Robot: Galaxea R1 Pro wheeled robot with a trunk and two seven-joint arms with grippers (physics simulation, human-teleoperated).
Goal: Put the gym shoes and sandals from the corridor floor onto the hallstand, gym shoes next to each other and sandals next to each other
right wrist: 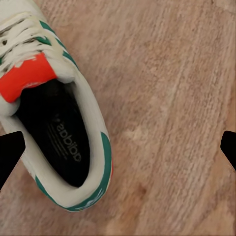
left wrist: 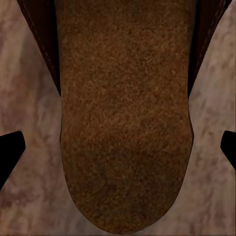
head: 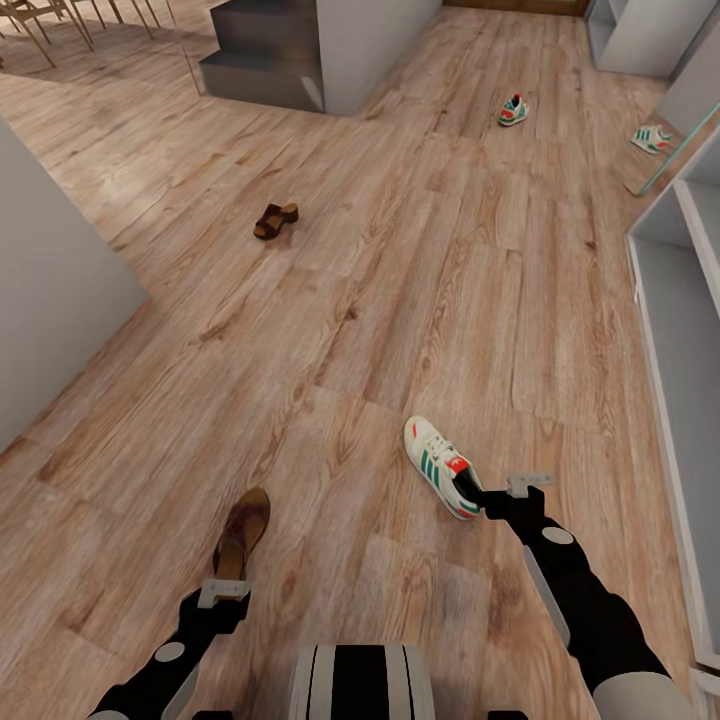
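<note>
Corridor floor [head: 400,300] of wood-plank laminate carries 2 gym shoes and 2 sandals. Pale grey shelving [head: 680,330] stands at right. Near gym shoe [head: 440,466] lies just ahead of the right gripper [head: 505,497], jaws spread wide. Near sandal [head: 243,533] lies at the left gripper [head: 228,588], also spread. Far gym shoe [head: 513,110] and far sandal [head: 275,220] lie well apart.

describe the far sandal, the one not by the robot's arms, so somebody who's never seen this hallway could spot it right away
Look across the wood-plank corridor floor toward the grey steps at the far left. The far sandal lies alone on the planks short of those steps. It is dark brown and open, unlike the white, green-striped gym shoe farther right, and well beyond the other sandal at the left gripper.
</note>
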